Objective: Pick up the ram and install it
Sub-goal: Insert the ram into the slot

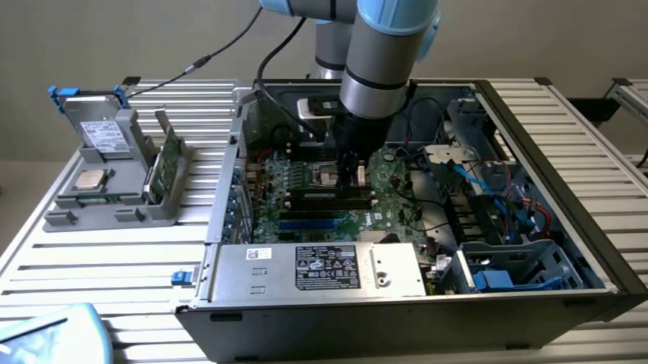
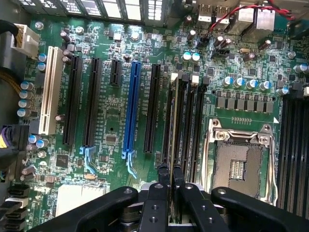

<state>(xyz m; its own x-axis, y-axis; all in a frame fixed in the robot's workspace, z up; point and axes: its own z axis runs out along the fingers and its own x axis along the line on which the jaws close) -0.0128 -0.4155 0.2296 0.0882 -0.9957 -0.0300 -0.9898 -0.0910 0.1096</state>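
The open computer case (image 1: 405, 322) sat on the slatted counter (image 1: 102, 265) and held a green motherboard (image 2: 111, 121), with a labelled silver power supply (image 1: 314, 269) along its near wall. The arm hung inside it. The fingers (image 2: 163, 176) were drawn narrow, pinching the ram (image 2: 172, 121), which stood on edge in line with a black memory slot just beside the processor socket (image 2: 239, 164). Outside the case, a gray holder (image 1: 102, 214) carried a hard drive (image 1: 102, 136), a square silver processor chip (image 1: 89, 180) and a wider green card (image 1: 162, 171).
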